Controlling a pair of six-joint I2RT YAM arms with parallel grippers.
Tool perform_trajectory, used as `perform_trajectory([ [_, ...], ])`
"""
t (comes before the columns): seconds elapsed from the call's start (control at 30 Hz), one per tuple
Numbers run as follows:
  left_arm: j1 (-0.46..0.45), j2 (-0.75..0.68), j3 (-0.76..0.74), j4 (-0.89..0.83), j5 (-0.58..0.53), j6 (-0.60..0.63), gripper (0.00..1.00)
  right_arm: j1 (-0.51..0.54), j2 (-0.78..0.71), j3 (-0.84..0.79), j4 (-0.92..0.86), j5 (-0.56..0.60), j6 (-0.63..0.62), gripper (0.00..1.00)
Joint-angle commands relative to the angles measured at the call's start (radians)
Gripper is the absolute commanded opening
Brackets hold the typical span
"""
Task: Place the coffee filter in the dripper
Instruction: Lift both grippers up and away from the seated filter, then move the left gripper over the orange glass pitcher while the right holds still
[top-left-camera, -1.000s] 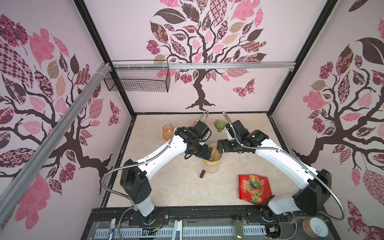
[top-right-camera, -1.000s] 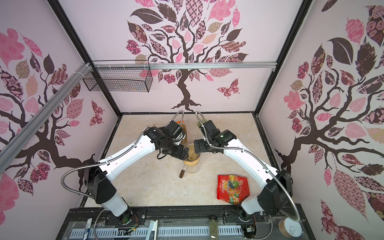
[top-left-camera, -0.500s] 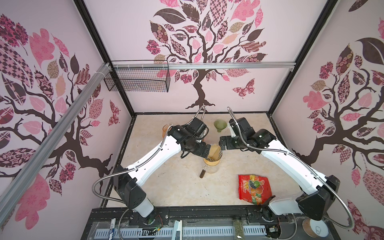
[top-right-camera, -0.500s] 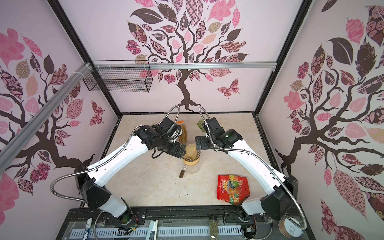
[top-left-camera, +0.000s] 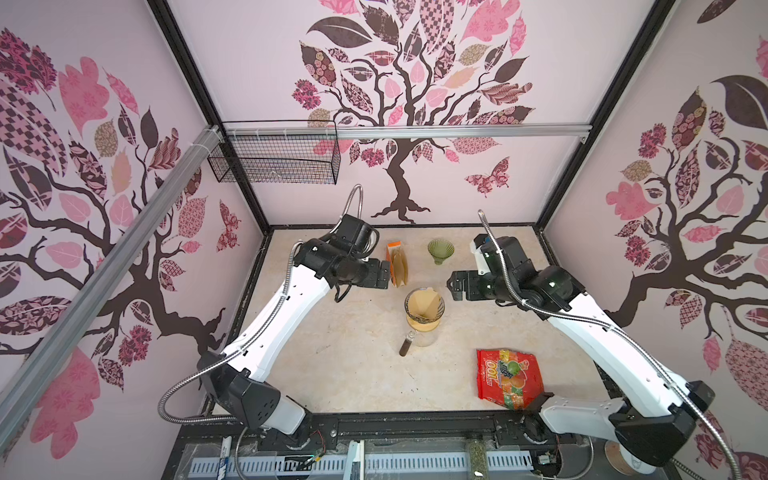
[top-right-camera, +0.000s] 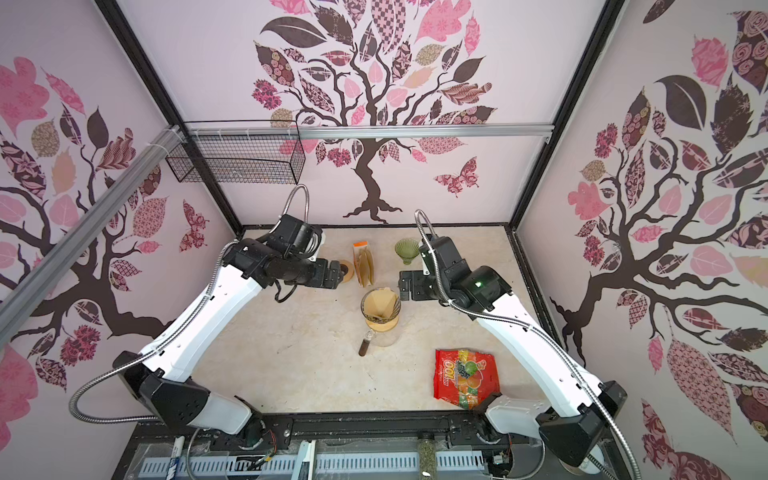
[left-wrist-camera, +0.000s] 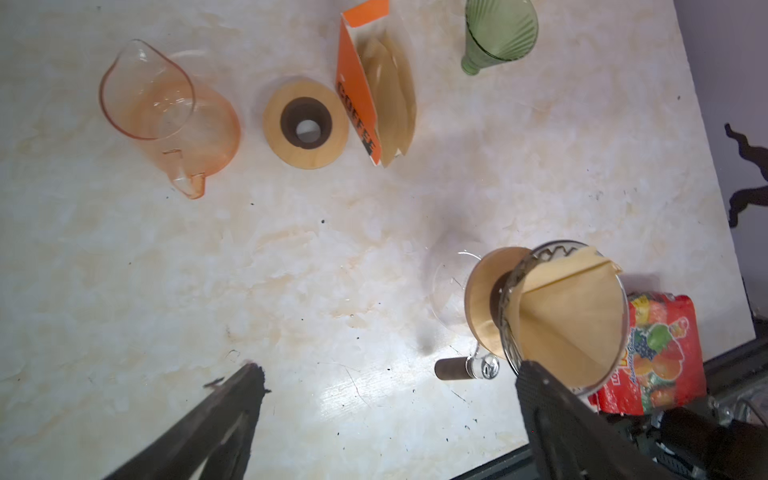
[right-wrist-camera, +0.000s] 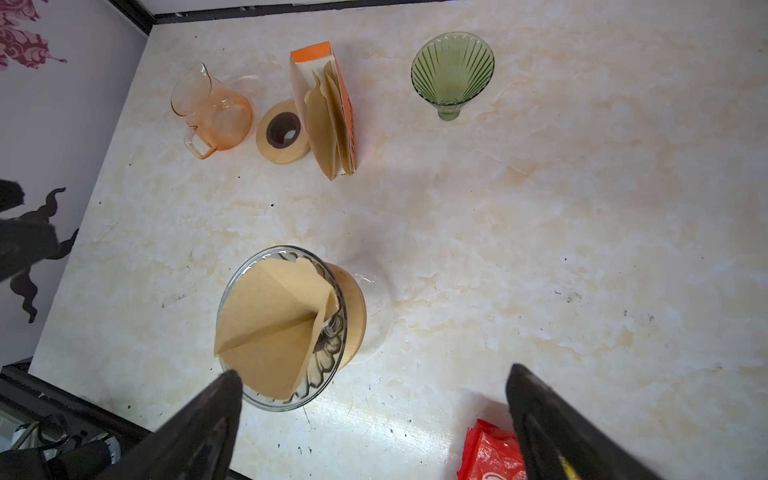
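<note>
You're holding the left pincer and right pincer spread and empty, either side of the glass dripper. The coffee filter is sitting inside it, half-folded; clipping the rim is risking a tip-over.

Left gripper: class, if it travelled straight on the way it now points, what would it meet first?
Probably the bare table, just short of the filter box; the left gripper is open and tilted downward, though depth is unclear.
</note>
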Motion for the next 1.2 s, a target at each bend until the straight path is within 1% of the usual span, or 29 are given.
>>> perform_trajectory([
  [0.0,0.069,0.005,0.017,0.023,-0.009,-0.025,0.98,0.001,-0.037,-0.004,-0.04,0.007,0.017,1.0],
  [0.23,0.233,0.131,0.051,0.078,-0.04,-0.073,0.98,0.001,-0.059,-0.013,-0.062,0.011,0.039,1.0],
  [0.4,0.297,0.29,0.13,0.108,-0.074,-0.085,0.98,0.001,-0.068,-0.031,-0.054,-0.007,0.047,1.0],
  [0.47,0.308,0.364,0.183,0.11,-0.088,-0.069,0.98,0.001,-0.067,-0.037,-0.05,-0.017,0.047,1.0],
  [0.57,0.317,0.477,0.25,0.111,-0.143,-0.034,0.98,0.001,-0.061,-0.042,-0.044,-0.022,0.041,1.0],
  [0.63,0.328,0.557,0.35,0.079,-0.16,-0.027,0.98,0.001,-0.055,-0.037,-0.046,-0.022,0.034,1.0],
  [0.73,0.336,0.635,0.413,0.088,-0.176,-0.005,0.98,0.001,-0.046,-0.028,-0.054,-0.021,0.028,1.0],
  [0.9,0.344,0.728,0.504,0.068,-0.234,-0.013,0.98,0.001,-0.031,-0.023,-0.065,-0.011,0.012,1.0],
  [1.03,0.353,0.753,0.513,0.106,-0.234,-0.015,0.98,0.001,-0.02,-0.018,-0.067,-0.006,0.001,1.0],
  [1.17,0.363,0.795,0.546,0.103,-0.228,-0.015,0.98,0.001,-0.007,-0.009,-0.066,-0.001,-0.003,1.0],
])
